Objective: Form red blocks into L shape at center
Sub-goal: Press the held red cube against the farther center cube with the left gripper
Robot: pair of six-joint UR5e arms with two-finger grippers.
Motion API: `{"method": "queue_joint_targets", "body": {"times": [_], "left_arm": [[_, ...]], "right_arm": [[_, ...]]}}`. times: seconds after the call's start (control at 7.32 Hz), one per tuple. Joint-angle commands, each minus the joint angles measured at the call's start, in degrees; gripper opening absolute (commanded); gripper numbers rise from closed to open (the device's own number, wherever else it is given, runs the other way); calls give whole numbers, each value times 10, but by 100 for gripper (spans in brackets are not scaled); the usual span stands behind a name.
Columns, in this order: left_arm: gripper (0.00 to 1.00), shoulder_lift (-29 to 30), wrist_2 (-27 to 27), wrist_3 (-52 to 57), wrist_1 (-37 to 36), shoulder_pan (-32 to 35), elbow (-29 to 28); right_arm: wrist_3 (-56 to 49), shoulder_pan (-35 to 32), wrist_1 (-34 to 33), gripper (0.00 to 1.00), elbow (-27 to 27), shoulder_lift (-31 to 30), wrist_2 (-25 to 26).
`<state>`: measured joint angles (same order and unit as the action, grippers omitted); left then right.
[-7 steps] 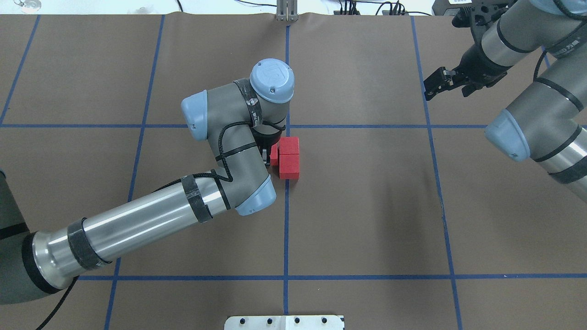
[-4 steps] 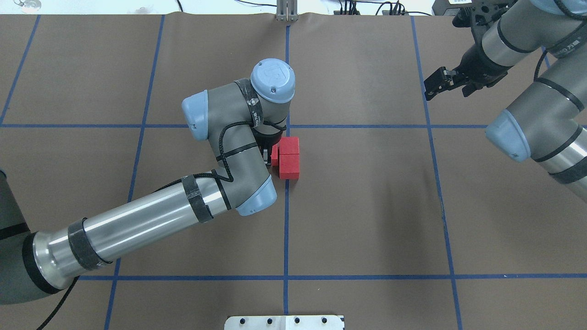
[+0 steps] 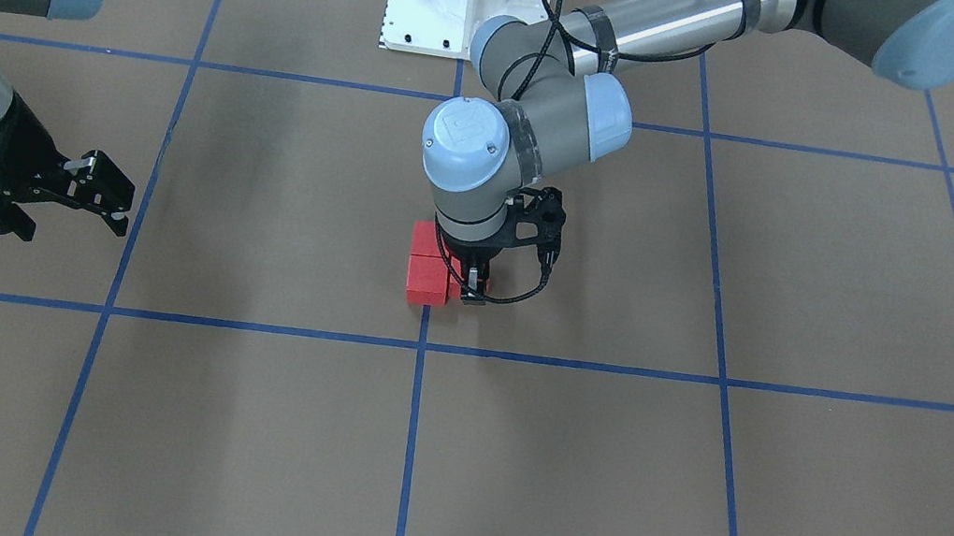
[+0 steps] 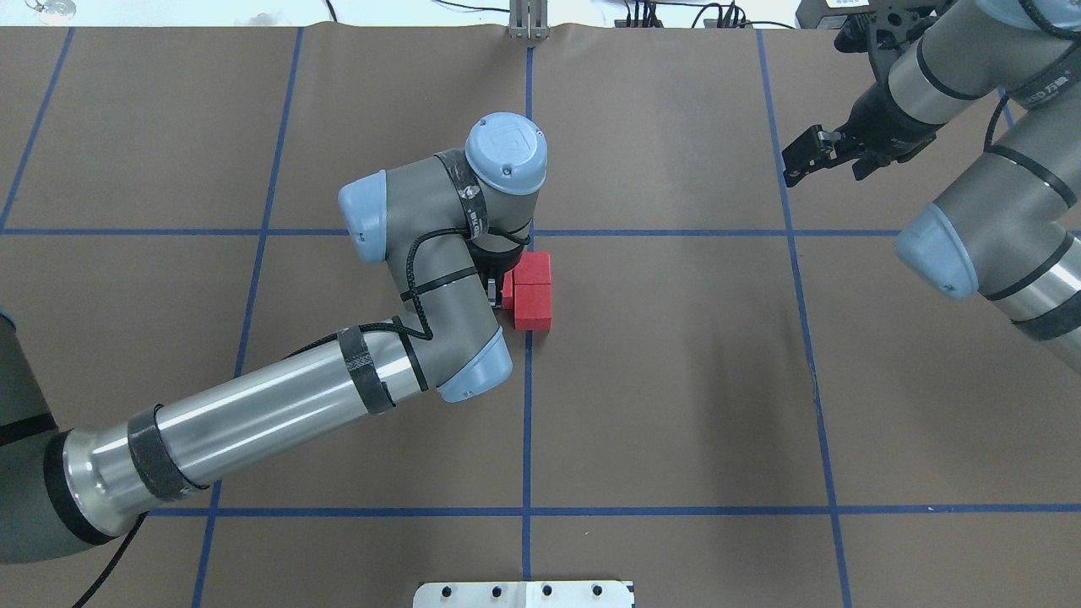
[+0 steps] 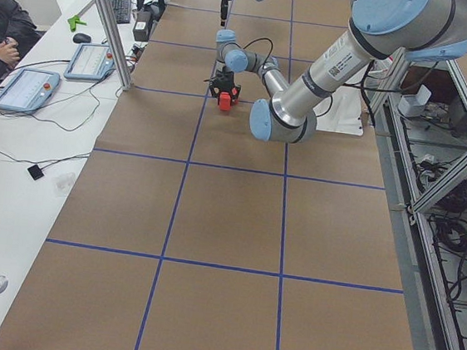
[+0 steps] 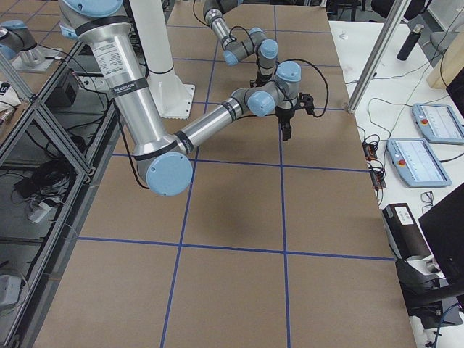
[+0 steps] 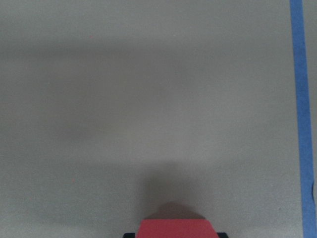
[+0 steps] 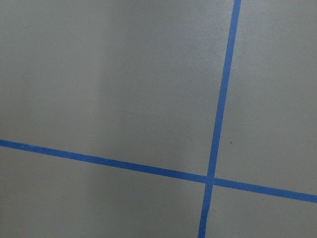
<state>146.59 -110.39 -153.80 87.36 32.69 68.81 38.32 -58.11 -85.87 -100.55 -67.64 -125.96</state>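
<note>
Two red blocks (image 4: 533, 270) (image 4: 533, 309) lie touching in a short row on the brown surface, on the middle blue tape line (image 4: 528, 397). They also show in the front view (image 3: 425, 241) (image 3: 427, 283). My left gripper (image 4: 500, 290) points straight down beside them and is shut on the third red block (image 4: 507, 291). That block fills the bottom edge of the left wrist view (image 7: 176, 229). It sits against the left side of the row, mostly hidden under my wrist. My right gripper (image 4: 823, 160) is open and empty, far off at the back right.
The white metal base (image 4: 524, 594) sits at the near table edge. My left forearm (image 4: 253, 422) lies across the near-left grid square. The right arm (image 4: 988, 228) hangs over the right edge. Blue tape lines (image 8: 218, 124) cross under the right wrist.
My left wrist has shifted slightly to the right and nearer, still holding the third block next to the row. The right gripper has barely moved.
</note>
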Motion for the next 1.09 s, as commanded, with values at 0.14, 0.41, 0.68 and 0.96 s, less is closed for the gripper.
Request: {"method": "queue_joint_targets", "body": {"times": [0.14,0.41,0.68,0.96], "left_arm": [[53,3,0,-5,-2,-2,0],[53,2,0,-5,-2,-1,0],[53,2,0,-4,-2,0,-1],[53,3,1,-4,-2,1,0]], "right_arm": [[0,0,0,99,0,0,0],[0,1,1,99,0,0,0],[0,2,1,99,0,0,0],[0,3,1,99,0,0,0]]}}
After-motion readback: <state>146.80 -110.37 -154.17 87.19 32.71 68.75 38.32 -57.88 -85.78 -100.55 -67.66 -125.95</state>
